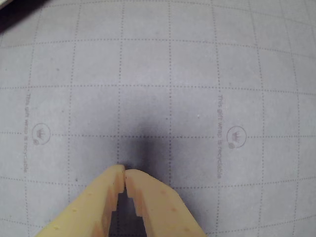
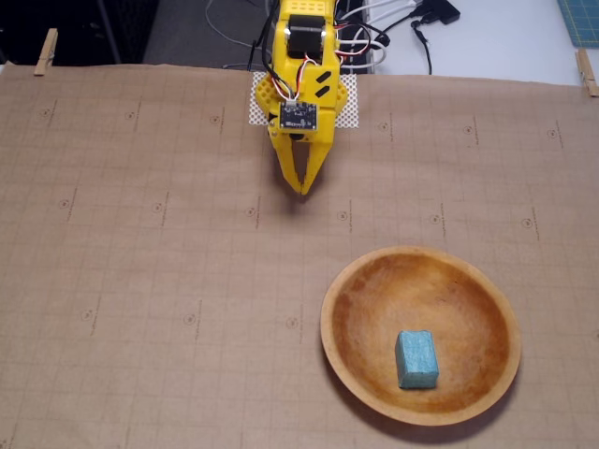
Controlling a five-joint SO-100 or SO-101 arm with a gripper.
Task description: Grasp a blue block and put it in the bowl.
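Wrist view first: my claw (image 1: 124,172) comes up from the bottom edge, two yellow fingers (image 1: 89,207) drawn together until the tips meet, with nothing between them. Only a narrow stepped gap shows lower down, behind the tips. Under them lies the paper (image 1: 197,74), greyish in this camera, ruled with dotted grid lines and printed with small crown marks and lines of text. A soft dark shadow spreads on the paper just ahead of my tips. A dark strip cuts the top left corner.

Fixed view, looking down: my arm (image 2: 301,65) is yellow, at the top centre, with a black motor and a small circuit board on it and red, white and black wires running back. My claw (image 2: 304,187) points down toward the brown paper (image 2: 140,234), closed to a point and empty. A white mesh pad (image 2: 348,108) shows under my base.

The bowl (image 2: 342,351) sits at the lower right of that view, well apart from my claw. The block (image 2: 416,358) lies inside the bowl, on its floor, a little below the middle, clear of the rim. Wooden pegs (image 2: 45,51) clip the paper at the top left and top right edges.
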